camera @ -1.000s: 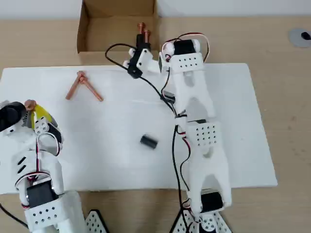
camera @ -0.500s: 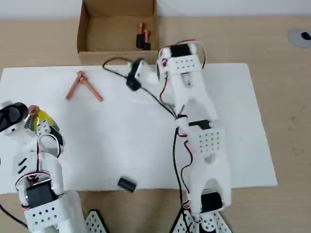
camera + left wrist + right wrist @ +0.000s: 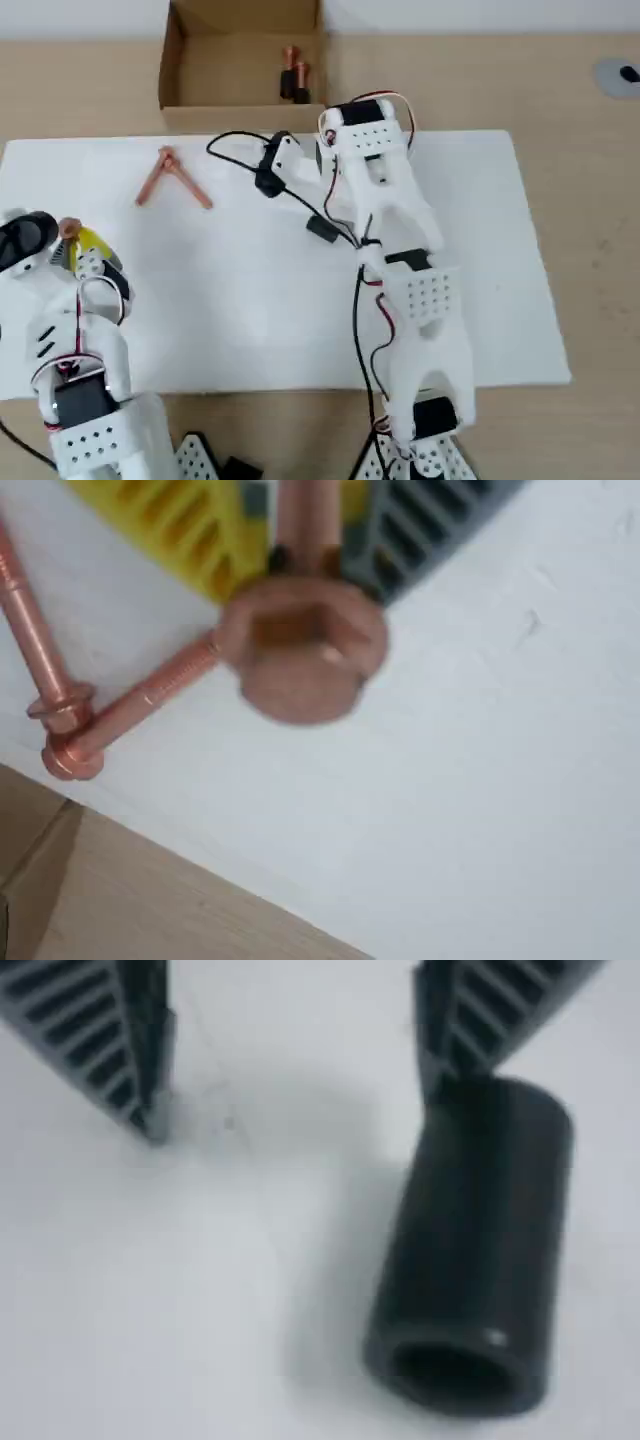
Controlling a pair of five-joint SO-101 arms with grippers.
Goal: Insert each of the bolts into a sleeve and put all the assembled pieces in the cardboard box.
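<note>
The right arm (image 3: pixel 400 200) has drawn back from the cardboard box (image 3: pixel 170 60) over the mat's (image 3: pixel 200 300) far side, right gripper (image 3: pixel 295 1100) wide and empty, a sleeve (image 3: pixel 470 1250) lying just off one fingertip (image 3: pixel 470 1020), axis in line with it, outside the gap; the left gripper (image 3: pixel 300 550), at the left edge, holds a bolt (image 3: pixel 305 650).

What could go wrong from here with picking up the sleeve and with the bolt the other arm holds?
1. The right gripper is open, but the sleeve lies by one finger, not centred in the gap. Closing may nudge it, and being round it could roll across the mat.
2. The left gripper pinches the bolt on its shank close to the head, so it might tilt or slip during insertion.
</note>
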